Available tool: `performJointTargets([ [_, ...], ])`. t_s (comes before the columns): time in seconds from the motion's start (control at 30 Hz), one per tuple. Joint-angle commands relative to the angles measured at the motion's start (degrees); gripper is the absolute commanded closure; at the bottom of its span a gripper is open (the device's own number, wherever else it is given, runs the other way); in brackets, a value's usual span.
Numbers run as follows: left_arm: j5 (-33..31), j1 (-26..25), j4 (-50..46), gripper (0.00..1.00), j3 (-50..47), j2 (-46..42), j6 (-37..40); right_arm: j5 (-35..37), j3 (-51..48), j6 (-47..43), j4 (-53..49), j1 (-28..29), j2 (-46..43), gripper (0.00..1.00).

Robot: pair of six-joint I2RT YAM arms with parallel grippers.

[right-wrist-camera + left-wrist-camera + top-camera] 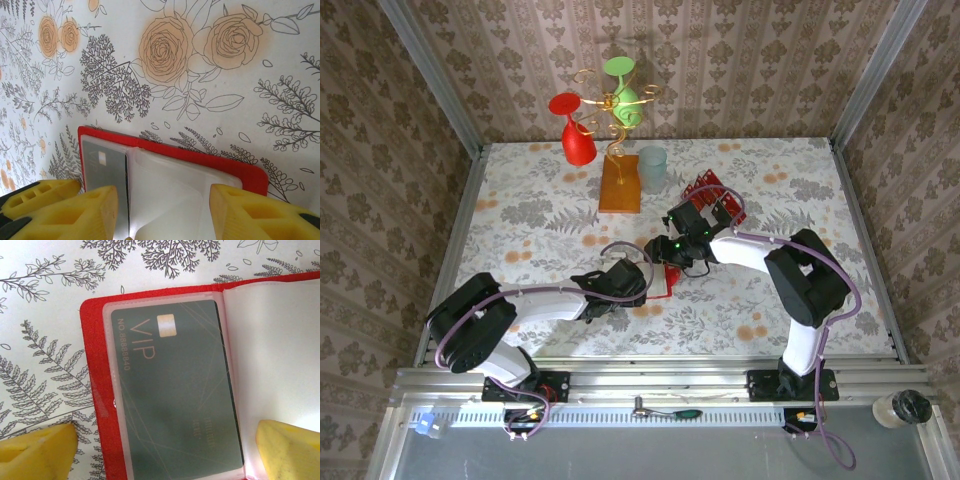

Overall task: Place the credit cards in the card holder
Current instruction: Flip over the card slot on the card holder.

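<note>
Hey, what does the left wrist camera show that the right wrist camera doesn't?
Left wrist: gold VIP lettering, a number and a chip on the dark card. Right wrist: orange roses printed on the tablecloth beyond the card holder. Both: the holder lying open, that card in a clear pocket, yellow fingertips spread at the bottom.

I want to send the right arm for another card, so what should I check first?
1. VIP card fully inside the left pocket: ok.
2. Card holder lying open on the table: ok.
3. Right gripper open, nothing pinched: ok.
4. Left gripper open, its fingers either side of the VIP card: ok.
5. Remaining cards within the right arm's reach: ok, probably, as they lie just beyond it.
6. Right-hand pocket free: ok.
</note>
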Motion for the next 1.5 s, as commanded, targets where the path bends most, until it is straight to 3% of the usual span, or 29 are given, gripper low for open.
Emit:
performJointTargets([
  [0.0, -0.3, -0.2, -0.9, 0.07, -1.1, 0.6, -0.7, -1.7, -0.8, 0.8, 1.0, 0.1, 1.9, 0.49],
  [0.43, -0.3, -0.1, -0.6, 0.08, -1.3, 0.6, -0.7, -4.7, -0.9, 1.6, 2.8, 0.2, 3.4, 0.55],
  [0.8, -0.4, -0.1, -1.0, 0.07, -0.9, -1.3, -0.5, -4.9, -0.3, 1.4, 0.7, 1.3, -1.0, 0.56],
  [1.07, -1.7, 2.0, -4.4, 0.01, -0.6, -9.6, 1.0, -4.7, 0.2, 3.4, 0.4, 3.7, -2.9, 0.48],
  [1.47, -0.2, 11.4, -10.5, 0.00, -7.2, -28.0, 2.3, -3.5, 2.2, 9.9, 5.4, 9.6, 0.0, 0.42],
])
